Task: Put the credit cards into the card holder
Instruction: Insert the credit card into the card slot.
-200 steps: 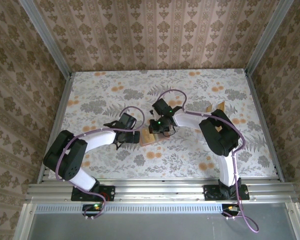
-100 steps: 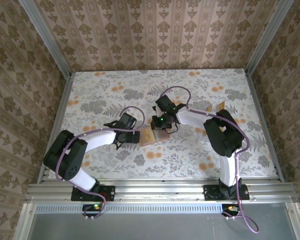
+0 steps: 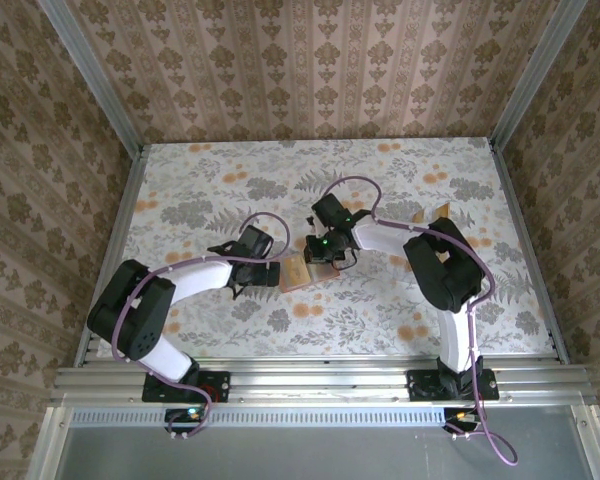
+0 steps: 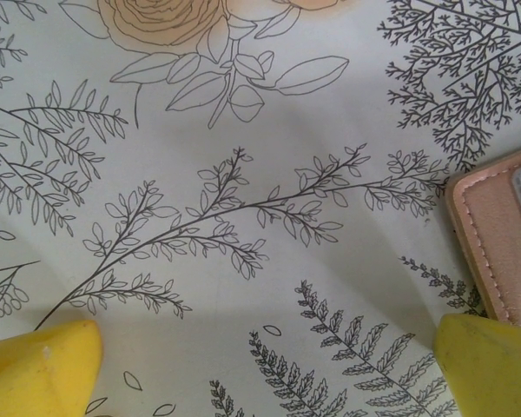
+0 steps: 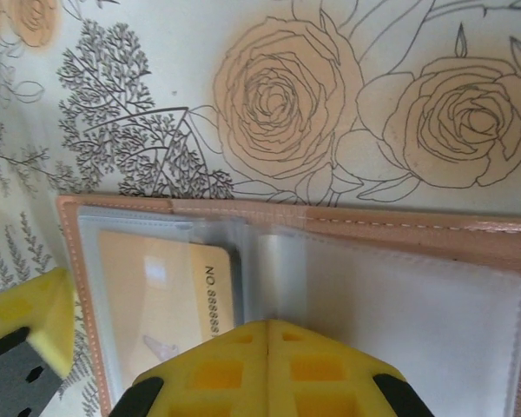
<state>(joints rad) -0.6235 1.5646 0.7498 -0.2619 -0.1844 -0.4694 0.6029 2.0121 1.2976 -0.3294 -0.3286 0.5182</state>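
Open card holder [image 3: 294, 273] lies flat on the floral tablecloth [image 3: 380, 180] between the grippers, one credit card [image 5: 169, 287] in its left clear sleeve; loose credit cards [image 3: 441, 212] lie well apart, partly hidden behind the right arm. Over the last second the right wrist has drawn slightly farther from the bases, and the left arm is unmoved. The right gripper [image 5: 267, 343], pads pressed together with nothing between them, points down over the holder's middle fold. The left gripper [image 4: 265, 365], fingers spread wide, hangs low at the holder's edge.
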